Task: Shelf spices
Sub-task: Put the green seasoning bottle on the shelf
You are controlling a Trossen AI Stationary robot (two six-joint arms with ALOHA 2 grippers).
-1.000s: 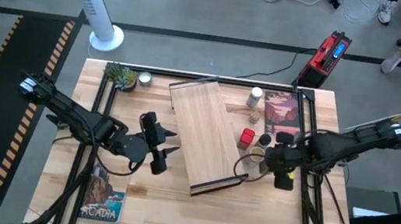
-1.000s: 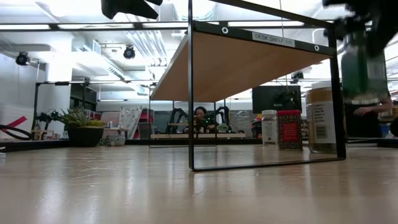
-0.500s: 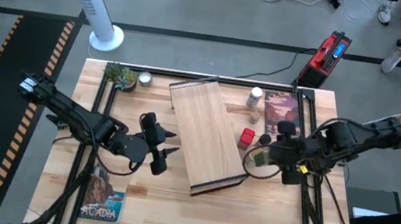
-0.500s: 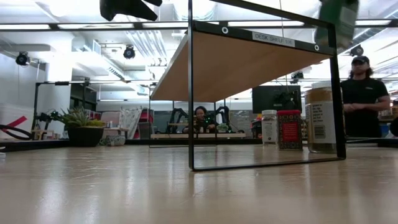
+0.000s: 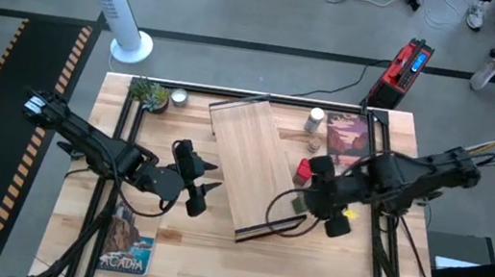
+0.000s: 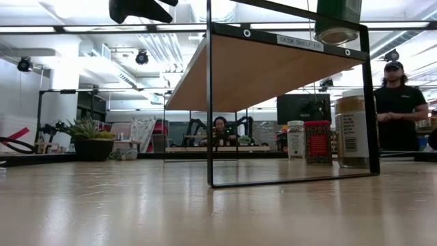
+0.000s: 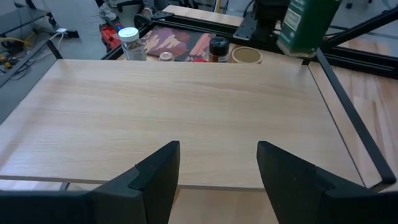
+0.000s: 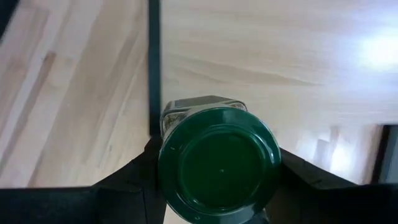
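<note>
High view: shelf (image 5: pixel 254 164) flanked by plant (image 5: pixel 148 93), books (image 5: pixel 348 138).

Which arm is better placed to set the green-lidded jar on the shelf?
Right: the right gripper already grips the green-lidded jar over the shelf; the left gripper waits open beside it.

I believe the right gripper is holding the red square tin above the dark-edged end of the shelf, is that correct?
Not quite: the right gripper holds the green-lidded jar, as the right wrist view shows. It does hang above the dark-edged end of the shelf. The red square tin stands on the table.
</note>
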